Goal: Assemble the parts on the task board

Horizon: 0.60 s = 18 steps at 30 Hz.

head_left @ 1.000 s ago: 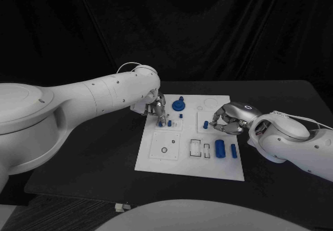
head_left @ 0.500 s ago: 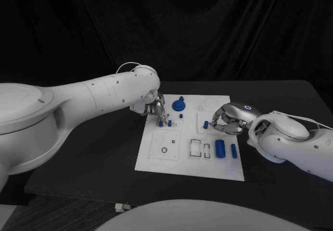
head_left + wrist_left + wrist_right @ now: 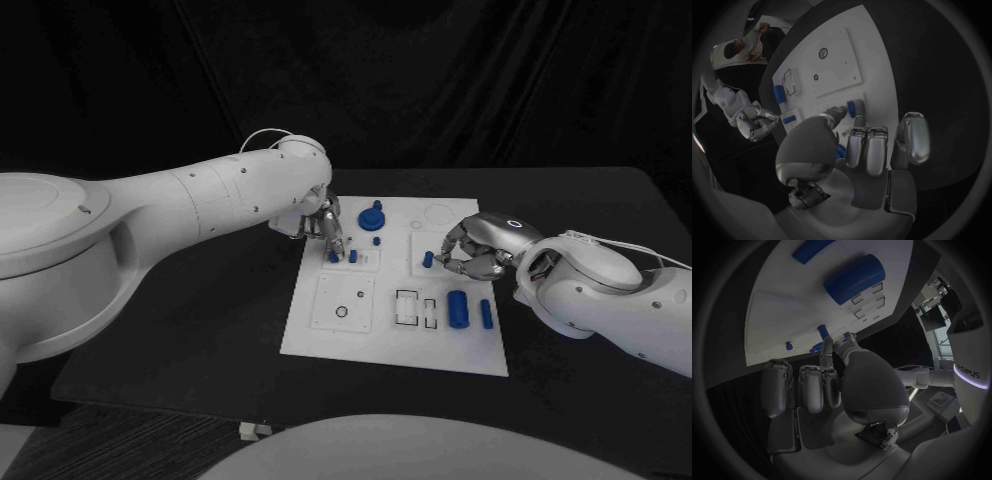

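Note:
The white task board [image 3: 378, 335] lies in the middle of the table. My left hand [image 3: 326, 232] reaches down over the board's far left part and pinches a small blue peg [image 3: 335, 257]; the same peg [image 3: 839, 151] shows between thumb and fingers of this hand [image 3: 861, 145]. A second blue peg [image 3: 352, 256] stands just beside it. My right hand [image 3: 476, 250] is at the board's right side, its fingertips just beside a small blue piece [image 3: 428, 260], which shows again at the fingertips [image 3: 817, 347].
A blue knob [image 3: 374, 215] stands at the board's far edge. A large blue cylinder [image 3: 457, 309] and a thinner blue bar [image 3: 486, 314] lie on the near right part. Empty slots and a ring mark sit in the near left part.

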Available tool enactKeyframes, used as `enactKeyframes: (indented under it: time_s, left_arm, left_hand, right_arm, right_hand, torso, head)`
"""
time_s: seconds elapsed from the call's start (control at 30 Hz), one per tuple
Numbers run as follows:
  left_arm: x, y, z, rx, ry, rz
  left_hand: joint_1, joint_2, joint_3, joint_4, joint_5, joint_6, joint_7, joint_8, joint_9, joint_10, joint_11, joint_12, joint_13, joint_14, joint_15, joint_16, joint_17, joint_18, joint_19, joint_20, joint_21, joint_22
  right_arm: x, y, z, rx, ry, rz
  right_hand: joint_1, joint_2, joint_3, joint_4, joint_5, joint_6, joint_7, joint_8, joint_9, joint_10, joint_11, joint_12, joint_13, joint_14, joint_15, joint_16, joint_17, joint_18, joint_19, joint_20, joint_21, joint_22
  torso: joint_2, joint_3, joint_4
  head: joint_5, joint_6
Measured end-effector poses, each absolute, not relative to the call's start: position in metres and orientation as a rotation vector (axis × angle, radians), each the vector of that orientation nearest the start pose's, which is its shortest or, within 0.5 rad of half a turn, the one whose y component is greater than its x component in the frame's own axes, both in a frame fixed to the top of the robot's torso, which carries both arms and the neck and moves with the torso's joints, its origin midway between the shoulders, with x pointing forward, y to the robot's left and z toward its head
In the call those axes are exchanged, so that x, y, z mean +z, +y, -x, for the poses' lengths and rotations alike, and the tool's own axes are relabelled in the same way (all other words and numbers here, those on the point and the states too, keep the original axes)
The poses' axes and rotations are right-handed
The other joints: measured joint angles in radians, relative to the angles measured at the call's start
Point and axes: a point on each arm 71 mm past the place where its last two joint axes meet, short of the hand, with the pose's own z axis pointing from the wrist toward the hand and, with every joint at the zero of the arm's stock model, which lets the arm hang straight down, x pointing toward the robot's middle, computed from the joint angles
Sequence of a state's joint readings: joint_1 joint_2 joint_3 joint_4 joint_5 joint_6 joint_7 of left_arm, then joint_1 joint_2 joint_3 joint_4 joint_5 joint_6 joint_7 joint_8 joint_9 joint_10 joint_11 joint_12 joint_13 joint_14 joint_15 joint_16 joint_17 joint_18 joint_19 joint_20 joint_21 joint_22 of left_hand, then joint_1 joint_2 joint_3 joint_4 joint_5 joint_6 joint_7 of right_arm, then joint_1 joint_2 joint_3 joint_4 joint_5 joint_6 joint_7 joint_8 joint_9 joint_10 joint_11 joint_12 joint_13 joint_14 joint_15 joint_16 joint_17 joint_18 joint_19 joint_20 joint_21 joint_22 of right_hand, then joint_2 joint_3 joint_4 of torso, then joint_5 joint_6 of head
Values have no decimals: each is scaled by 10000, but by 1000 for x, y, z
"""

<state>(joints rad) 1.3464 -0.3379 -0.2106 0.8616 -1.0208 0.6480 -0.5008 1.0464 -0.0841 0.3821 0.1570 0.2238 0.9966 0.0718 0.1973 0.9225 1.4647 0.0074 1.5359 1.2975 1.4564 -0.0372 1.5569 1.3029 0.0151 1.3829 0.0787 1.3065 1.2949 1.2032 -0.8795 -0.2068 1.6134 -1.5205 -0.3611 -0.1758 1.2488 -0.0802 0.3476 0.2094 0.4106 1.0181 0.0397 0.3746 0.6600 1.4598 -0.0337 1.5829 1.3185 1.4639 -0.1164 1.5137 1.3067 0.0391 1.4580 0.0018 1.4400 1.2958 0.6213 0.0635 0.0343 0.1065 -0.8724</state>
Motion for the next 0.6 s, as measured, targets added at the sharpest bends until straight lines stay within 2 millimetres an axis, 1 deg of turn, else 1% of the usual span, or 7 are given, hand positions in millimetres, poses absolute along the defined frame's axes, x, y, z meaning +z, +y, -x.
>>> enactKeyframes:
  time_s: [0.07, 0.13, 0.37, 0.4, 0.47, 0.57, 0.6]
  left_arm:
    - [-237, 151, -561, -952, 26860, -1215]
    - [-237, 151, -561, -959, 26845, -1206]
    - [-237, 150, -561, -1001, 26823, -1222]
    - [-237, 150, -561, -1006, 26820, -1223]
    - [-237, 150, -561, -1016, 26817, -1224]
    - [-237, 149, -561, -1034, 26813, -1226]
    - [-237, 149, -561, -1040, 26812, -1226]
  left_hand:
    - [0, 0, -292, 20, 0, -1, 1, 0, 110, 0, 0, 0, 0, 0, 0, 0, 0, -1, -3, 2, 0, 0]
    - [1, 1, -330, 55, -1, -38, 37, 4, 633, 0, 1, 0, 0, 0, 0, 0, 0, 0, -50, 50, 0, 0]
    - [0, 1, -331, 57, -2, -127, 125, 139, 783, 0, 3, 0, 0, 1, 1, 0, 0, 0, -51, 51, -1, 0]
    - [0, 1, -506, 230, -150, -128, 126, 139, 861, 1, 3, 1, 0, 1, 1, 0, 0, 0, -52, 52, -1, 0]
    - [0, 2, -661, 142, -234, -129, 127, 139, 882, 1, 3, 0, 0, 1, 2, 0, 0, -1, -52, 52, -2, 0]
    - [-2, 3, -825, 304, -428, -180, 176, 214, 999, 1, 4, 0, 0, 1, 2, 0, 0, -1, -53, 53, -3, 0]
    - [-90, 91, -826, 305, -495, -182, 176, 214, 1067, 1, 4, 0, 0, 1, 2, 0, 0, 1, -53, 53, -114, 0]
  right_arm:
    - [-233, -196, -443, 5903, 17688, 2383]
    - [-233, -196, -443, 5902, 17700, 2392]
    - [-234, -195, -444, 5894, 17727, 2410]
    - [-234, -195, -444, 5891, 17732, 2413]
    - [-234, -195, -444, 5885, 17738, 2415]
    - [-234, -196, -444, 5877, 17748, 2417]
    - [-234, -196, -444, 5874, 17750, 2417]
  right_hand:
    - [0, 0, 0, 0, 0, 0, 0, 0, 0, 0, 0, 0, 0, 0, 0, 0, 0, 0, 0, 0, 0, 0]
    - [0, 0, 0, 0, 0, 0, 0, 0, 0, 0, 0, 0, 0, 0, 0, 0, 0, 0, 0, 0, 0, 0]
    - [0, 0, 0, 0, 0, 0, 0, 0, 0, 0, 0, 0, 0, 0, 0, 0, 0, 0, 0, 0, -16, 0]
    - [0, 0, 0, 0, 0, 0, 0, 0, 0, 0, 0, 0, 0, 0, 0, 0, 0, 0, 0, 0, -16, 0]
    - [0, 0, 0, 0, 0, 0, 0, 0, 0, 0, 1, 0, 0, 0, 0, 0, 0, 0, 0, 0, -16, 0]
    - [0, 0, 0, 0, 0, 0, 0, 0, 0, 2, 2, 0, 0, 0, 0, 0, 0, 0, 0, 0, -16, 0]
    - [0, 0, 0, 0, 0, 0, 0, 0, 0, 6, 6, 0, 0, 0, 0, 0, 0, 0, 0, 0, -16, 0]
  torso:
    - [0, 0, 0]
    - [0, 0, 0]
    - [0, 0, 0]
    - [0, 0, 0]
    - [0, 0, 0]
    - [0, 0, 0]
    - [0, 0, 0]
  head:
    - [0, 0]
    - [4, 0]
    - [17, -4]
    - [18, -4]
    - [19, -4]
    - [4, -5]
    - [3, -5]
